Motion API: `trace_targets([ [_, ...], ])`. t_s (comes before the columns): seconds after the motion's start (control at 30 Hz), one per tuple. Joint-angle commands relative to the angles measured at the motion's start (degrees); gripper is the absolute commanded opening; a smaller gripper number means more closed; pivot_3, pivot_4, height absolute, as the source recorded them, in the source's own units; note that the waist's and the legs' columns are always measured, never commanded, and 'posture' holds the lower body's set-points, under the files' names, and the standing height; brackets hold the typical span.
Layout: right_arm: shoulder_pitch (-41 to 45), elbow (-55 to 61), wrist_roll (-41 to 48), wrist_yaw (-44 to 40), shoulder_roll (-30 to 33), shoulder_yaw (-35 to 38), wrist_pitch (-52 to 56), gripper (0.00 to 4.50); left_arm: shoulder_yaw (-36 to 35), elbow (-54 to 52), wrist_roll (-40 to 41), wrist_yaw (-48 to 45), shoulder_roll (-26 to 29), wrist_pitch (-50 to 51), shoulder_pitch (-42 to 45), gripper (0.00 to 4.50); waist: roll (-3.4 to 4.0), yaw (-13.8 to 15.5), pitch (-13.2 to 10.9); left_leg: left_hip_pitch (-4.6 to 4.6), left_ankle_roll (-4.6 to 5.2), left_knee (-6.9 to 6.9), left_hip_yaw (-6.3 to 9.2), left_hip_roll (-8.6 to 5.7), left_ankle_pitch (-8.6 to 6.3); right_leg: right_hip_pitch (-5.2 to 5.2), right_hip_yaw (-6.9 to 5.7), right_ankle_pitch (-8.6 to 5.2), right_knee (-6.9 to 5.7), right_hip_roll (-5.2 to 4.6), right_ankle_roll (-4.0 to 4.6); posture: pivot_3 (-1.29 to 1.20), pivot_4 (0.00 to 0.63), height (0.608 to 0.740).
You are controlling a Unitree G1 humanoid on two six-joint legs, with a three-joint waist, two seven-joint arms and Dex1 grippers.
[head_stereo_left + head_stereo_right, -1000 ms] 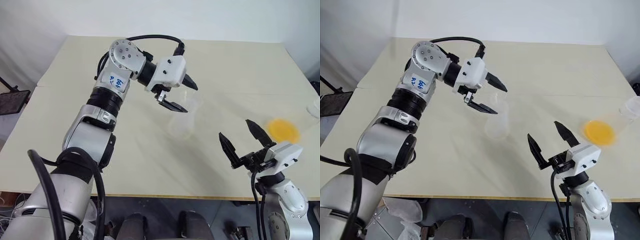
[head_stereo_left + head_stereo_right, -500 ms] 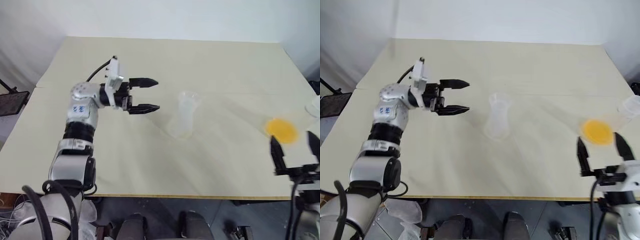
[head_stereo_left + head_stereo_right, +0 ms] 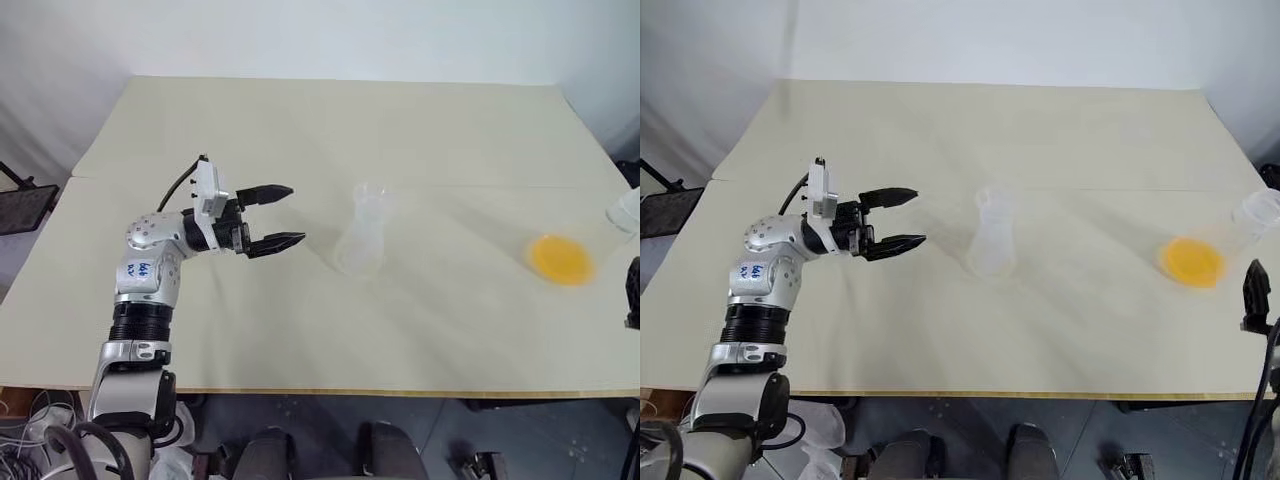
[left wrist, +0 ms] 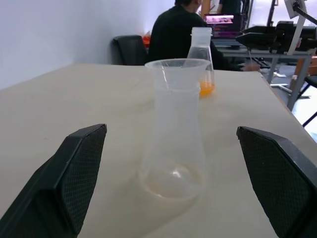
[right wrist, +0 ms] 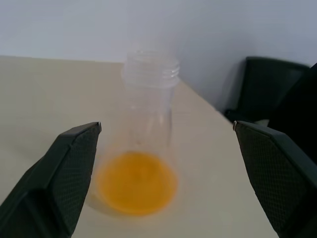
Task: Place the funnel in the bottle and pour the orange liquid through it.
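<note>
Find the funnel [image 4: 177, 69] seated in the neck of the bottle [image 3: 360, 245], upright mid-bench, so judge the pour as the step left. Look for the orange liquid [image 3: 562, 258] lying shallow in the flask [image 5: 146, 148] near the bench's right edge, well apart from the bottle.

Bring the right gripper [image 5: 166, 124] in level around the flask, since it is spread wide, empty and facing it. Close on the narrowing upper body rather than the wide base. Lift straight, carry low, and tip slowly over the funnel's middle, as a light funnel probably shifts under a knock.

Consider steadying the bottle with the left gripper [image 3: 296, 212], which is also spread and empty, beside the bottle but not touching it.

Expect little in the way on the pale bench [image 3: 300, 120] between flask and bottle. Note a seated person [image 4: 178, 34] and a dark chair [image 5: 262, 84] beyond the bench, clear of the path.
</note>
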State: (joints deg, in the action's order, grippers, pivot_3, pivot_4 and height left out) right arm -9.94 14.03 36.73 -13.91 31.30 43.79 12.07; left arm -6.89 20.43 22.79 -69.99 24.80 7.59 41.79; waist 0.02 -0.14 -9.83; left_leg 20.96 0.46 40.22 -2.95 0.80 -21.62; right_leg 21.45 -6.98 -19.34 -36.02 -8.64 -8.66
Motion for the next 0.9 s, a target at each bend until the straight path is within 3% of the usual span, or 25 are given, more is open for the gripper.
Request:
trace_targets([
  [0.03,4.9,-3.83,4.54,0.29,4.62,3.03,5.94,4.5,-0.07,-2.9,1.36,1.48,-0.5,-0.29,-0.62,4.47,0.0,0.0,0.0,0.0,0.0,0.0,-0.05,-0.01,0.0,0.0,0.03,0.0,0.02,-0.01,0.0,0.0,0.15,0.74],
  [0.4,17.91,-17.88,1.63,-3.46,11.44,-1.22,10.75,4.5,0.42,-6.0,2.38,3.23,-0.6,0.54,-2.05,4.47,0.0,-0.05,0.0,0.08,0.0,0.02,-0.31,0.01,0.0,0.01,-0.07,0.0,0.02,0.0,0.0,0.0,0.15,0.74],
  [0.9,28.16,-28.97,-3.49,-9.63,12.77,-5.81,8.84,4.5,0.97,-6.9,2.7,3.79,-0.15,0.78,-1.78,4.47,0.0,-0.04,0.0,0.11,0.0,0.03,-0.33,0.01,0.0,0.03,-0.08,0.0,0.04,-0.01,0.0,0.0,0.15,0.74],
])
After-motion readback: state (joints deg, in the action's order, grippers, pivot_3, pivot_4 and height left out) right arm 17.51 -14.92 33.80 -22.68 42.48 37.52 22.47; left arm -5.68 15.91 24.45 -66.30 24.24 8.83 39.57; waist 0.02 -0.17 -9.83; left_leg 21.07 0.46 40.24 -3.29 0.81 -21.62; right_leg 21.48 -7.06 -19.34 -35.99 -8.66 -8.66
